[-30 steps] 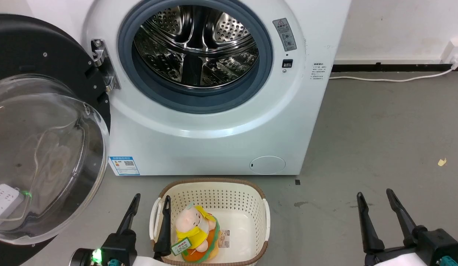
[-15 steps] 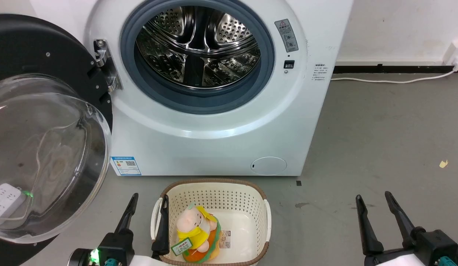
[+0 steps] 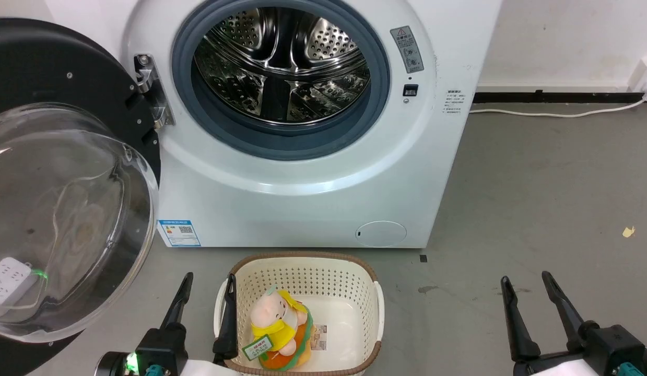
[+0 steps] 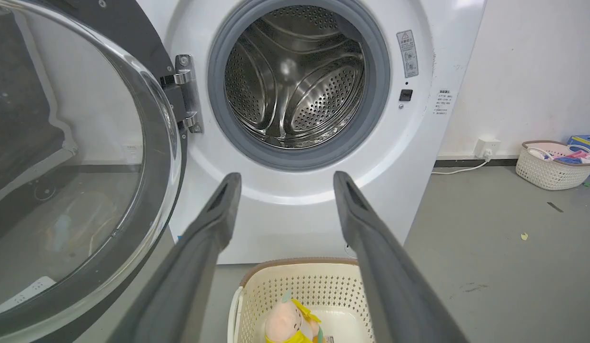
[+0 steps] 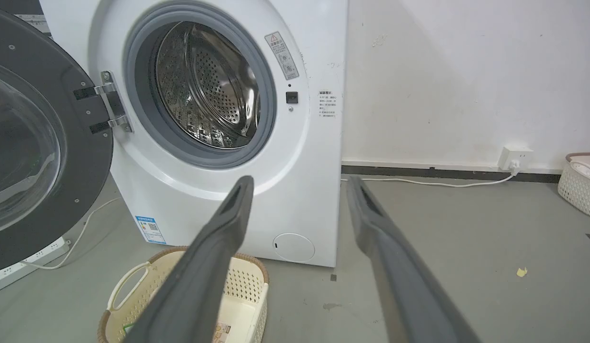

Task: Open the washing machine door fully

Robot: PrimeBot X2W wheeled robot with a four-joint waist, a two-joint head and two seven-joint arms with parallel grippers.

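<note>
Head view: the washing machine (image 3: 302,209) stands white against the wall, with its steel drum (image 3: 281,62) exposed. The washing machine door (image 3: 62,198) stands wide open on the robot's left, hung from its hinge (image 3: 148,89), glass bowl bulging forward. A cream basket (image 3: 302,257) sits on the floor (image 3: 537,183) just in front of the machine, with a plush toy (image 3: 276,324) inside. The left gripper (image 3: 209,277) is low at the basket's left edge, fingers spread, nothing between them. The right gripper (image 3: 525,277) is well off to the right, likewise spread and empty.

Left wrist view: fingers apart, framing the machine's lower front. The door is at left and the basket below.

Right wrist view: fingers wide apart. The machine is at left, with a wall socket (image 5: 514,155) and a white cable (image 5: 442,183) beyond.
</note>
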